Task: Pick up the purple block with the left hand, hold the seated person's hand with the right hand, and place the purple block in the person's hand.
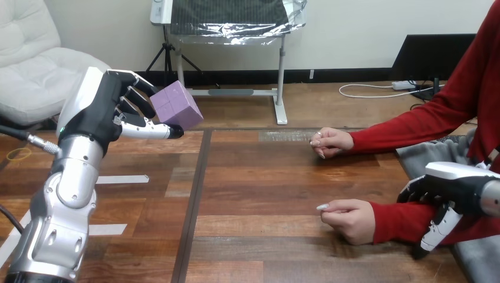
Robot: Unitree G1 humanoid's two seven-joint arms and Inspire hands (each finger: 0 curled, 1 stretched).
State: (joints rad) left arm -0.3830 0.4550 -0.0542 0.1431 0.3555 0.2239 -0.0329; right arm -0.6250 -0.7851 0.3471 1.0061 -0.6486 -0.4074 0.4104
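My left hand (109,109) is raised above the table's left side, its fingers and thumb curled round the purple block (177,105), which is tilted and off the table. At the lower right my right hand (445,188) sits over the red-sleeved forearm (401,221) of the person's nearer arm. Its thumb (435,231) hangs down the near side of the sleeve and its fingers curl over the far side. The person's nearer hand (351,219) rests on the table as a loose fist, ahead of my right hand. The person's farther hand (330,142) lies loosely closed farther back.
The wooden table (259,177) stretches between my two hands. Two white tape strips (121,178) lie on its left part beside my left forearm. The person sits at the right side, both arms reaching in over the table.
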